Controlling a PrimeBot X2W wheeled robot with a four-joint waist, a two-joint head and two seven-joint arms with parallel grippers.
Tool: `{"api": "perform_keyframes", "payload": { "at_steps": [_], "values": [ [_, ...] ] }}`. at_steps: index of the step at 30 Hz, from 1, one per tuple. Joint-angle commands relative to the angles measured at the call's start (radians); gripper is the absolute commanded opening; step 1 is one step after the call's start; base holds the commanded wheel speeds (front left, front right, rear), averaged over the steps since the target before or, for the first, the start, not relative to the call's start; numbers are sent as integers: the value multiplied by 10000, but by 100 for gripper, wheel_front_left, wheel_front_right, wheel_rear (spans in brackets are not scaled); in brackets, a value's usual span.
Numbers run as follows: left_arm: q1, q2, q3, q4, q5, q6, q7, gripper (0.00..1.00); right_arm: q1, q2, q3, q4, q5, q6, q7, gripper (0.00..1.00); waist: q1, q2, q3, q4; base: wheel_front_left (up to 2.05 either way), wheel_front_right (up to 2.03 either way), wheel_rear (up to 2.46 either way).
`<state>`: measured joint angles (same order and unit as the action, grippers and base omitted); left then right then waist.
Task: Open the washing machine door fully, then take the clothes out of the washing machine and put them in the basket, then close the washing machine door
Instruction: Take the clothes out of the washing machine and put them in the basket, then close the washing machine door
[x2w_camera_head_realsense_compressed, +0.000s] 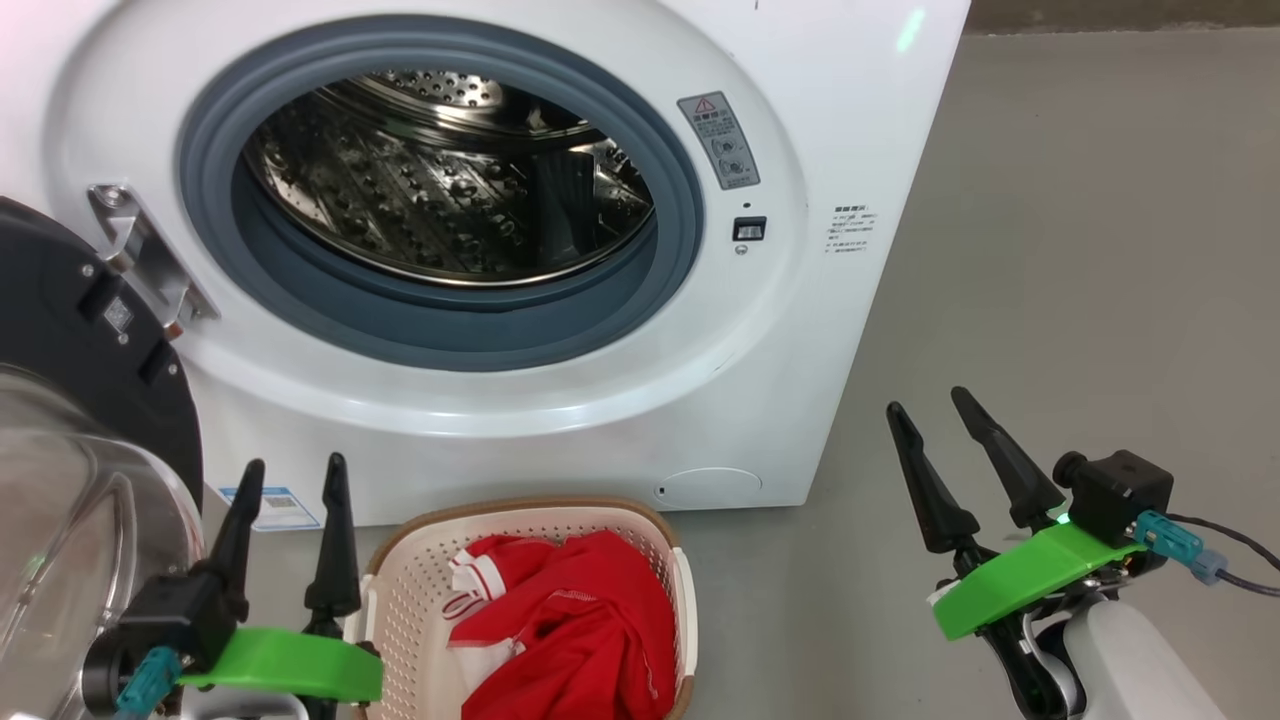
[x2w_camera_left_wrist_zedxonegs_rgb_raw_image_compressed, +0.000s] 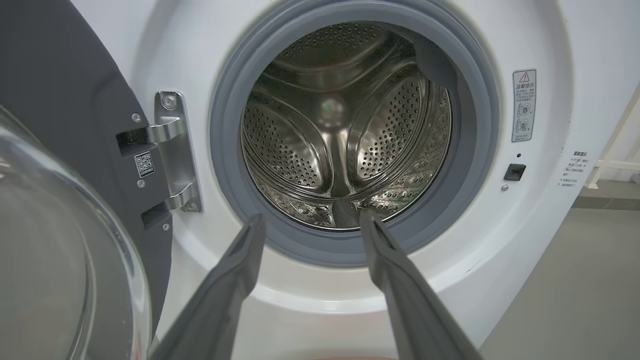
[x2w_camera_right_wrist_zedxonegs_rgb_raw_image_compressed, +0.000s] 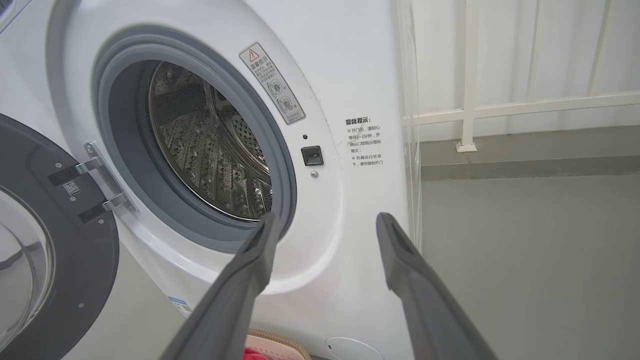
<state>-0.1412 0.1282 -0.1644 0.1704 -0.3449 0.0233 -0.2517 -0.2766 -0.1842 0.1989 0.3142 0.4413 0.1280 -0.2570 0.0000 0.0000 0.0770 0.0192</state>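
**Head view.** The big white boxy front-loading washing machine (x2w_camera_head_realsense_compressed: 860, 120) stands with its perforated steel drum (x2w_camera_head_realsense_compressed: 450, 190) bare. The large round glossy black-rimmed, glass-bowled door (x2w_camera_head_realsense_compressed: 90, 340) hangs swung wide at the left on a bright metal hinge (x2w_camera_head_realsense_compressed: 150, 260). The bright red soft garment (x2w_camera_head_realsense_compressed: 570, 630), trimmed in white, lies heaped inside the small cream perforated plastic basket (x2w_camera_head_realsense_compressed: 400, 590) in front of the machine. The left gripper (x2w_camera_head_realsense_compressed: 296, 462) and right gripper (x2w_camera_head_realsense_compressed: 927, 400) hover with fingers spread, grasping nothing.

**Left wrist view.** The fingers are parted and aimed at the drum mouth. No fabric is seen inside. The door's glass bowl is close at the left.

**Right wrist view.** The fingers are parted and empty. A small dark latch socket (x2w_camera_right_wrist_zedxonegs_rgb_raw_image_compressed: 312, 155) is set in the machine's face.

**Assessment.** Only closing appears to remain. The door is judged rigid and fairly weighty, and it swings on its hinge. Its rim looks slick and the glass looks fragile. Press on the black rim, well away from the hinge. The door's free edge lies outside the frames, so any handle there cannot be confirmed.
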Motion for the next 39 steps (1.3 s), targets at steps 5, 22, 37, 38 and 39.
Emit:
{"api": "perform_keyframes", "payload": {
  "at_steps": [5,22,37,38,39],
  "values": [
    [162,334,423,-719,-71,126,104,100,167,-40,124,-280,-54,27,-48,100,0,0,-42,6,0,0,0],
    [560,465,305,-1199,-276,148,363,100,151,-95,69,-284,-92,27,-48,100,0,0,-78,-82,0,0,0],
    [514,543,206,-1077,-311,183,314,100,143,-74,39,-282,-136,27,-48,100,0,0,-26,-92,0,0,0],
    [510,547,199,-1068,-315,185,311,100,143,-75,39,-283,-137,27,-48,100,0,0,-24,-91,0,0,0],
    [507,552,193,-1060,-318,188,308,100,144,-75,37,-287,-138,27,-48,100,0,0,-21,-91,0,0,0]
  ]
}}
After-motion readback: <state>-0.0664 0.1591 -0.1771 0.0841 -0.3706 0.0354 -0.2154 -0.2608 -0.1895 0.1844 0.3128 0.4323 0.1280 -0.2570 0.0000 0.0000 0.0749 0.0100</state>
